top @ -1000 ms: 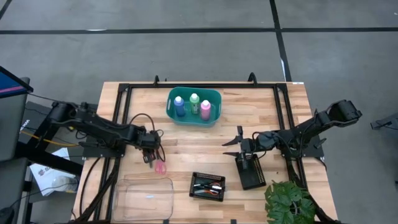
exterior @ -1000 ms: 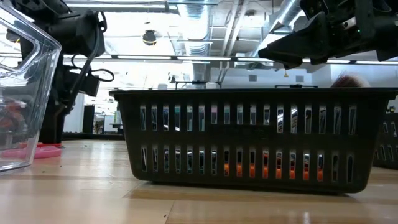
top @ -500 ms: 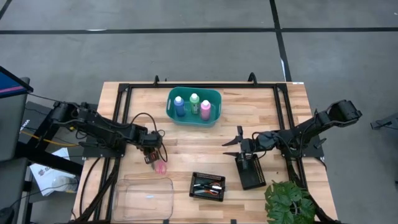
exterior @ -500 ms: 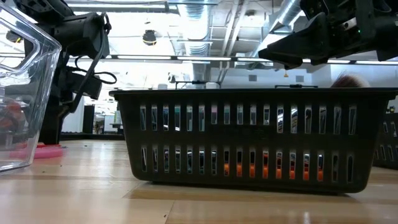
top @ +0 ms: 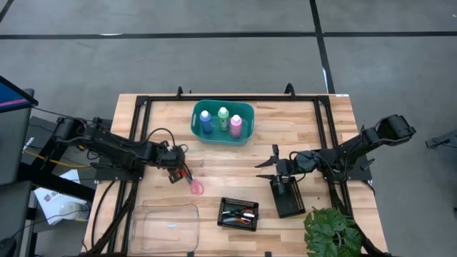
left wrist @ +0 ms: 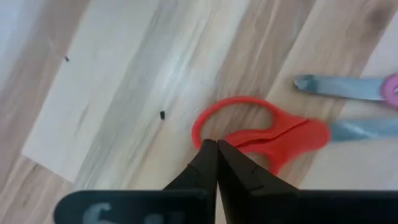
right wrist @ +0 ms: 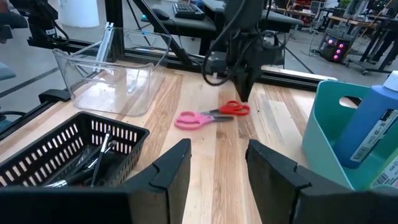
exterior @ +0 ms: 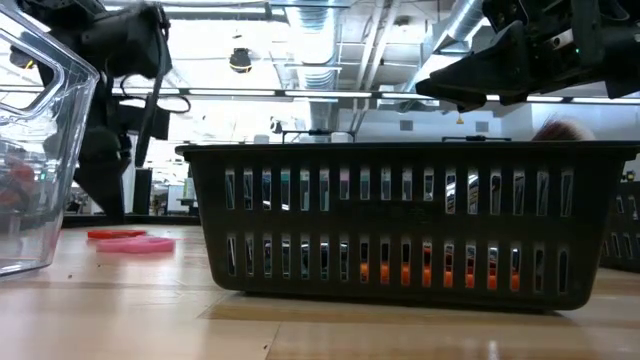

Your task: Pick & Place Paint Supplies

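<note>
Your left gripper, left of centre in the high view, has just snapped shut just above the red scissors handle. The pink scissors slid right, still on the table. Right gripper waits half-open, empty.

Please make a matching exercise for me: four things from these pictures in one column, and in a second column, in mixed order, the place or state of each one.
Things:
1. left gripper
2. right gripper
3. blue bottle
4. pink scissors

Places or states:
A. stands in the teal basket
B. lie flat on the table beside the red scissors
C. shut, tips at the red scissors' handle
D. open, holds nothing

Pairs: 1-C, 2-D, 3-A, 4-B
</note>
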{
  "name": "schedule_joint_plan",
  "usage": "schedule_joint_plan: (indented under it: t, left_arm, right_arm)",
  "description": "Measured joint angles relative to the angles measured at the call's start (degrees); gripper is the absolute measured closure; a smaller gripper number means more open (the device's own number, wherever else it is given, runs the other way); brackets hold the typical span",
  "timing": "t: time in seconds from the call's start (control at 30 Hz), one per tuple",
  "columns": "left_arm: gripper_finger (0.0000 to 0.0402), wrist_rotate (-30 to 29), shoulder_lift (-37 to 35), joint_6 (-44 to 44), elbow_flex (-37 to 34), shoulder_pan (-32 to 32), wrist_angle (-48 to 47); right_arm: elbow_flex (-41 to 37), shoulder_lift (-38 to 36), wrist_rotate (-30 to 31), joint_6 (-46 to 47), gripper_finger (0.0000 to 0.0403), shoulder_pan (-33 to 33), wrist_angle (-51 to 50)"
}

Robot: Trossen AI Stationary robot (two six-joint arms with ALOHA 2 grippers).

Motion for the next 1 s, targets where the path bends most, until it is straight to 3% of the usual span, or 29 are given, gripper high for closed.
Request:
schedule_joint_plan:
  t: [0.23,0.43,0.6,0.77,1.0]
  left_arm:
    - [0.04,-1.3,-6.0,0.0,0.1,0.0,0.2]
    - [0.0401,8.6,-7.4,5.4,0.1,0.0,1.2]
    - [0.0394,9.3,-6.5,3.2,0.1,0.2,7.2]
    - [0.0344,9.2,-5.5,3.1,0.3,2.6,10.0]
    - [0.0232,9.0,-5.3,-1.3,0.2,6.4,9.7]
  right_arm:
    - [0.0,0.0,0.0,0.0,0.0259,0.0,0.0]
    - [0.0,0.0,0.0,0.0,0.0259,0.0,0.0]
    - [0.0,0.0,0.0,0.1,0.0259,-0.1,0.0]
    - [0.0,0.0,0.0,0.1,0.0259,-0.1,0.1]
    - [0.0,0.0,0.0,0.1,0.0259,-0.1,-0.1]
